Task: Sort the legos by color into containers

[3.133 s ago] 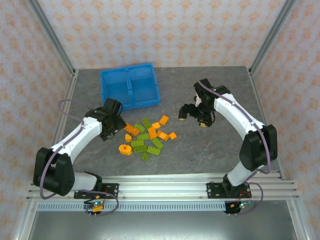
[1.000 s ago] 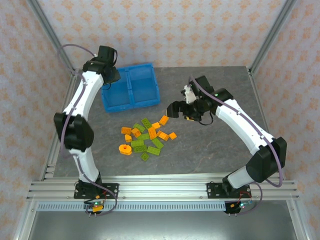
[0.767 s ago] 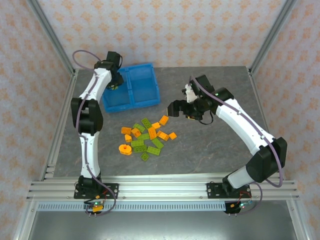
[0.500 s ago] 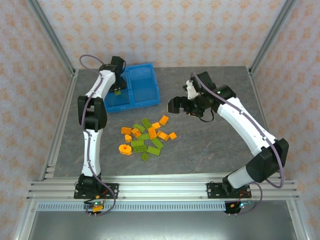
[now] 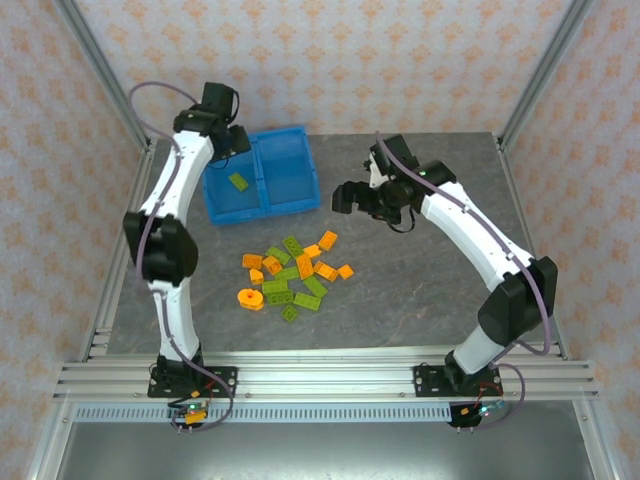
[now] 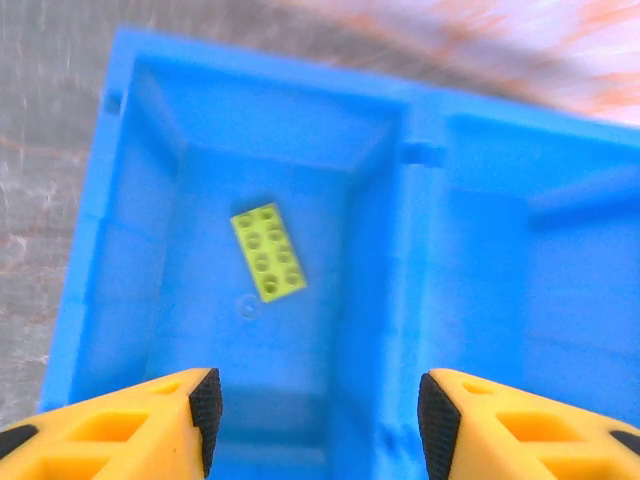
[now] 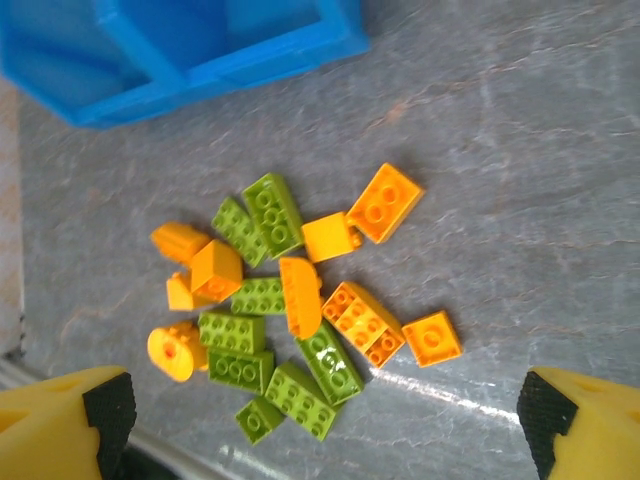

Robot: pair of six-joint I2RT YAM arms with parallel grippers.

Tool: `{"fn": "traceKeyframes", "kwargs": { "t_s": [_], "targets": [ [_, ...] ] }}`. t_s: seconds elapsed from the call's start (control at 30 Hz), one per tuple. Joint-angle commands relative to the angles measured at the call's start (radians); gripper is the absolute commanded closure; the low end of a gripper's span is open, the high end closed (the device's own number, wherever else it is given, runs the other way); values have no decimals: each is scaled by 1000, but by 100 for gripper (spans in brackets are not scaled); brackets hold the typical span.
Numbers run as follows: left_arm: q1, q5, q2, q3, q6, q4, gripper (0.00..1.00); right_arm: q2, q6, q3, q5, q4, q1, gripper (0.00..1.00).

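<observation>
Left wrist view: my left pincer (image 6: 318, 415) has its fingers (image 6: 120, 425) cut off by the lower edge. Ahead of it, the blue bin (image 6: 425, 150) runs past the right edge, and the table (image 6: 60, 40) beyond is blurred. Right wrist view: my right pincer (image 7: 325, 410) is cropped at both lower corners, and the bin ahead is cut off by the top edge.

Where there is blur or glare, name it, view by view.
Left wrist: the top edge beyond the blue bin smears, green brick crisp. Right wrist: white glare streak on the table beside the legos. Top external: left arm blurred, the rest sharp.

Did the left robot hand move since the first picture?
Yes. The left gripper went from beside the lego pile, farther from the arm bases, to above the blue bin's left compartment.
</observation>
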Motion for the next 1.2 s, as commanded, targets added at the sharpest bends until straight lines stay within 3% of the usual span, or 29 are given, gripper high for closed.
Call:
{"fn": "traceKeyframes", "kwargs": {
  "t_s": [0.0, 0.17, 0.43, 0.57, 0.67, 0.8, 0.93, 1.07, 1.17],
  "targets": [
    [-78, 103, -185, -77, 110, -22, 43, 21, 112, -32, 91, 66, 5, 1],
    [-154, 301, -433, -331, 281, 21, 34, 159, 187, 11, 148, 63, 13, 1],
    [-272, 360, -881, -680, 548, 33, 0, 375, 261, 105, 193, 58, 104, 0],
    [-293, 297, -1077, -819, 634, 12, 0, 452, 302, 140, 237, 41, 139, 2],
    [-293, 319, -1156, -855, 733, -57, 0, 480, 361, 124, 293, 42, 141, 8],
    [-293, 362, -1182, -899, 839, -129, 0, 535, 392, 133, 293, 54, 141, 21],
    [-293, 386, -1152, -890, 917, -236, 0, 591, 421, 182, 270, 43, 150, 21],
    [-293, 387, -1223, -958, 923, -195, 0, 631, 441, 204, 278, 69, 159, 23],
    [-293, 389, -1301, -1022, 884, -111, 0, 644, 482, 203, 300, 57, 162, 40]
  ]
}}
